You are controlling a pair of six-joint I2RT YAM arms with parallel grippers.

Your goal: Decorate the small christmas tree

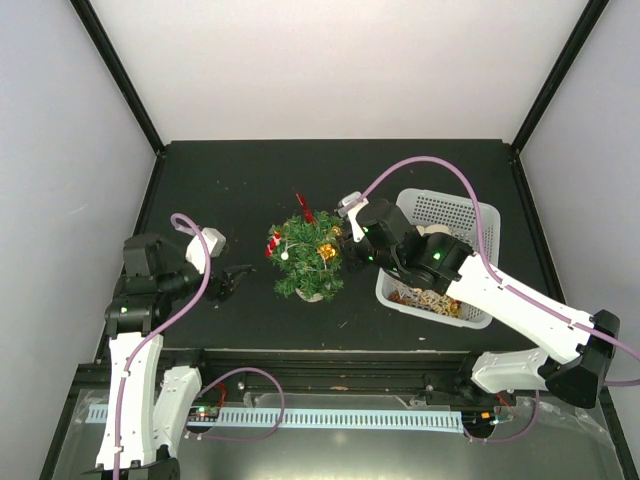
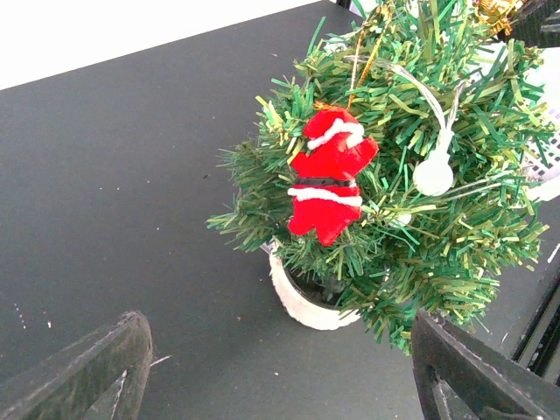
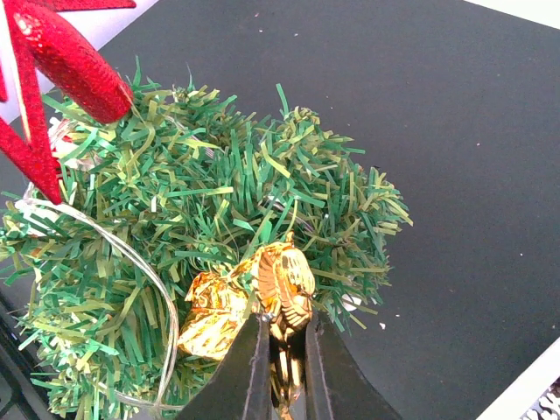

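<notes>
The small christmas tree [image 1: 308, 259] stands on its white base [image 2: 308, 306] at the table's middle, with a red Santa figure [image 2: 328, 175], a white ball on a wire [image 2: 433, 174] and a red glitter star [image 3: 52, 79] on it. My right gripper [image 3: 284, 354] is shut on a gold foil ornament [image 3: 284, 284] and holds it against the tree's branches [image 3: 219, 210], next to a second gold piece [image 3: 210, 317]. My left gripper [image 1: 237, 281] is open and empty, left of the tree, its fingers [image 2: 87, 372] wide apart.
A white mesh basket [image 1: 455, 215] with more ornaments stands right of the tree, partly under my right arm. The black table [image 1: 230, 180] is walled by white panels at back and sides.
</notes>
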